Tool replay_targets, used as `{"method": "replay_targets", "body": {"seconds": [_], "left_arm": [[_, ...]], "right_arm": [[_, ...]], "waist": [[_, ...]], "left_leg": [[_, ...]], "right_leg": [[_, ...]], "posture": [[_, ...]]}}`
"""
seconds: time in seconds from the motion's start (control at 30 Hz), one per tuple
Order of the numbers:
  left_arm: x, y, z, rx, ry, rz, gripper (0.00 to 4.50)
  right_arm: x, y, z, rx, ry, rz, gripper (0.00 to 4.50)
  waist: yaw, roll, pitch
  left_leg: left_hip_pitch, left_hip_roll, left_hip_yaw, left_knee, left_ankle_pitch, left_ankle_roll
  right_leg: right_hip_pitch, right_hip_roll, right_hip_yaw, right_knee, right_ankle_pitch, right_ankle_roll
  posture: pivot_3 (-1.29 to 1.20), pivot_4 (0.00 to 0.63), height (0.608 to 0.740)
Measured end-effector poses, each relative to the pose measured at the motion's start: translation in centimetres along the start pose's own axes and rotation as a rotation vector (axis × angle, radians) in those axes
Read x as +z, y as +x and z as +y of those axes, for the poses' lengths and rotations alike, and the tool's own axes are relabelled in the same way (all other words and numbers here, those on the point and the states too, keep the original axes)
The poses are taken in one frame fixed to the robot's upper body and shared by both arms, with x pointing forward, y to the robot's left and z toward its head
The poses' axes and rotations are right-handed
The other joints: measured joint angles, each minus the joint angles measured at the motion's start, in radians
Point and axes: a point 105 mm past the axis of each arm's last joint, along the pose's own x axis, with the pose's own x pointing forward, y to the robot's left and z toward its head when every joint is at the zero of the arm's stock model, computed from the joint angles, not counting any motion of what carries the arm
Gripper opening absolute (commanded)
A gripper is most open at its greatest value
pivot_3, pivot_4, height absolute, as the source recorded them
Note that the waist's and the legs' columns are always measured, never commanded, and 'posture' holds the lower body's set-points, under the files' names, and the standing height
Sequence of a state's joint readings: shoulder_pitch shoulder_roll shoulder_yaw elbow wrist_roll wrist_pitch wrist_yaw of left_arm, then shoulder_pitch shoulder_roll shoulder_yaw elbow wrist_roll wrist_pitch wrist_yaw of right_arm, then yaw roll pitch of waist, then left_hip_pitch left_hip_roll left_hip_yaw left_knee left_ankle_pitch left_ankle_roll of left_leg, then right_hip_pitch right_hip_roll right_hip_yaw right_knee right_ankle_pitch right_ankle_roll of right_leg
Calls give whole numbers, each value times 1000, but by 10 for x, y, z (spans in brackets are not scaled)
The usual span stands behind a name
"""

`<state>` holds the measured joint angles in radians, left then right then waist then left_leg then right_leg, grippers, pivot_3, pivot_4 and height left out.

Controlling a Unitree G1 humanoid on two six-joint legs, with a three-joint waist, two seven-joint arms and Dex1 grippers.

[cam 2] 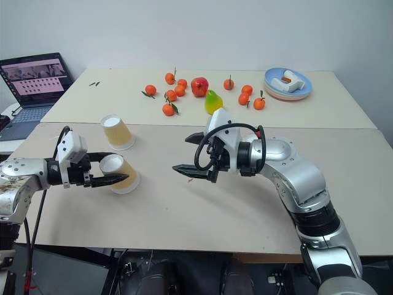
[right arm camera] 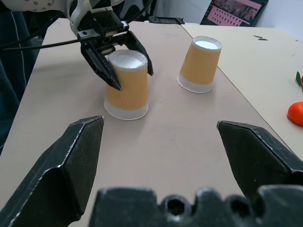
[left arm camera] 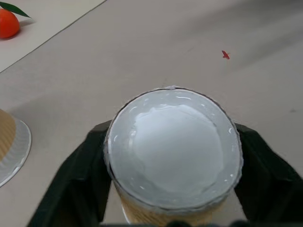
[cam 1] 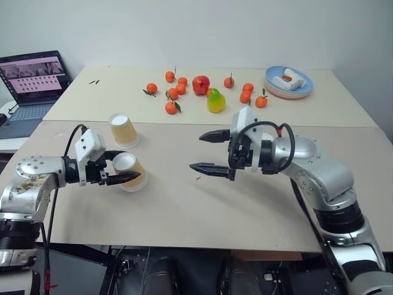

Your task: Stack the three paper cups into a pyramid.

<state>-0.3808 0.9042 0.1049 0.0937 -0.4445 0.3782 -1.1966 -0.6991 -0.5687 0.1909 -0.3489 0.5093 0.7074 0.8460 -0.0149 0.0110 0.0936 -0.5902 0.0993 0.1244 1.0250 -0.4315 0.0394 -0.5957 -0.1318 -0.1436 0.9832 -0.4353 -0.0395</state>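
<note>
Two upturned paper cups stand on the near table [cam 1: 202, 215], white bases up. The left gripper [cam 1: 121, 167] has its two black fingers clamped on the upper part of the nearer cup [cam 1: 130, 171], one finger on each side; that cup rests on the tabletop at the near left. The second cup [cam 1: 123, 130] stands just beyond it, slightly farther left, apart from it and untouched. The right gripper [cam 1: 212, 152] hangs above the middle of the table, pointing left toward the cups, its fingers spread wide apart and holding nothing. A small red speck [cam 1: 198, 179] lies on the table below it. On the far table lie a scatter of small oranges [cam 1: 171, 107], a red apple [cam 1: 201, 85] and a yellow-green pear [cam 1: 215, 101]; a stack of plates [cam 1: 288, 83] sits at the far right. An open laptop [cam 1: 27, 89] stands at the far left.
</note>
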Motion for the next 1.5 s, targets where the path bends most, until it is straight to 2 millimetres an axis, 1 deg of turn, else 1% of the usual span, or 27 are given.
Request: {"method": "replay_targets", "body": {"seconds": [0.2, 0.33, 0.47, 0.53, 0.57, 0.6, 0.73, 0.87, 0.93, 1.0, 1.07, 1.1, 1.17, 1.23, 1.33, 1.47, 1.5], "left_arm": [[1, 1, 0, 6, 1, -2, 2474], [9, 8, -2, -7, 13, -35, 2474], [37, 31, -11, -64, 76, -123, 2474], [51, 47, -17, -110, 102, -171, 2474], [56, 59, -22, -137, 121, -191, 2474], [56, 67, -25, -157, 121, -196, 2474], [40, 103, -32, -212, 75, -183, 2474], [42, 120, -36, -252, 137, -186, 2474], [42, 127, -38, -261, 141, -196, 2474], [41, 131, -39, -269, 142, -197, 2474], [41, 132, -40, -274, 150, -202, 3418], [41, 133, -40, -277, 148, -203, 3617], [34, 136, -45, -302, 137, -180, 4424], [26, 138, -49, -318, 115, -164, 4484], [28, 135, -48, -307, 120, -164, 4484], [51, 113, -36, -241, 163, -194, 4484], [58, 101, -34, -223, 175, -200, 4484]], "right_arm": [[-4, -1, -4, -17, 3, 16, 4500], [-5, 0, -6, -26, 7, 20, 4500], [-8, 1, -9, -43, 6, 25, 4500], [-9, 1, -11, -54, 12, 26, 4500], [-9, 2, -12, -56, 16, 21, 4500], [-8, 3, -12, -58, 15, 17, 4500], [-5, -3, -16, -73, 6, 19, 4500], [-2, -8, -16, -80, -8, 22, 4500], [0, -10, -16, -84, -12, 22, 4500], [1, -10, -12, -72, -10, 18, 4500], [3, -10, -10, -64, -13, 16, 4500], [3, -11, -9, -63, -11, 19, 4500], [2, -11, -9, -65, -4, 23, 4500], [0, -12, -10, -69, 2, 25, 4500], [0, -12, -10, -74, 2, 29, 4500], [-1, -12, -11, -74, 6, 29, 4500], [-1, -11, -10, -69, 10, 26, 4500]], "waist": [[0, 0, 0], [0, 0, 0], [8, 0, 0], [8, 0, 0], [8, 0, 0], [7, 0, 0], [1, -1, 0], [1, -1, 0], [2, -1, 0], [6, -1, 0], [10, -1, 0], [12, -1, 0], [11, -1, 0], [6, -1, 0], [2, -1, 1], [-5, -3, 1], [-6, -3, 1]], "left_leg": [[0, 0, 0, 0, 0, 0], [0, 0, 0, 0, 0, -1], [0, -1, -1, 1, 1, -1], [0, -2, 0, 1, 1, -1], [0, -3, 0, 1, 1, -1], [0, -4, 0, 1, 1, -1], [1, -13, -6, 1, 1, -1], [7, -16, -10, 1, 0, 1], [8, -17, -10, 2, -3, 8], [9, -17, -10, 3, -3, 8], [9, -17, -10, 3, -3, 9], [9, -17, -10, 3, -3, 9], [8, -17, -10, 3, -3, 9], [6, -17, -11, 3, -3, 8], [6, -16, -11, 3, -2, 6], [8, -16, -14, 2, -1, 5], [8, -16, -14, 2, -1, 5]], "right_leg": [[0, 0, 0, 0, 0, 0], [0, 0, 0, 0, 0, 0], [1, 0, 0, 1, 0, 0], [1, -1, 0, 1, 0, 1], [1, -1, 1, 1, 1, 1], [1, -1, 1, 2, 1, 1], [-1, 0, 8, 6, 1, 1], [0, -2, 17, 8, 1, 1], [0, -3, 18, 10, 1, 1], [1, -2, 19, 11, 1, 1], [1, -2, 19, 12, 1, 1], [1, -1, 19, 11, 1, 2], [0, -1, 19, 11, 1, 2], [-1, 1, 20, 11, 1, 1], [-1, 0, 21, 9, 1, 1], [-1, 1, 24, 9, 0, 1], [-1, 1, 24, 9, 0, 1]], "posture": [[0, 150, 638], [0, 150, 638], [0, 150, 638], [0, 150, 638], [0, 150, 638], [0, 150, 638], [0, 150, 638], [0, 150, 638], [0, 150, 638], [0, 150, 638], [0, 150, 638], [0, 150, 638], [0, 150, 638], [0, 150, 638], [0, 150, 638], [0, 150, 638], [0, 150, 638]]}}
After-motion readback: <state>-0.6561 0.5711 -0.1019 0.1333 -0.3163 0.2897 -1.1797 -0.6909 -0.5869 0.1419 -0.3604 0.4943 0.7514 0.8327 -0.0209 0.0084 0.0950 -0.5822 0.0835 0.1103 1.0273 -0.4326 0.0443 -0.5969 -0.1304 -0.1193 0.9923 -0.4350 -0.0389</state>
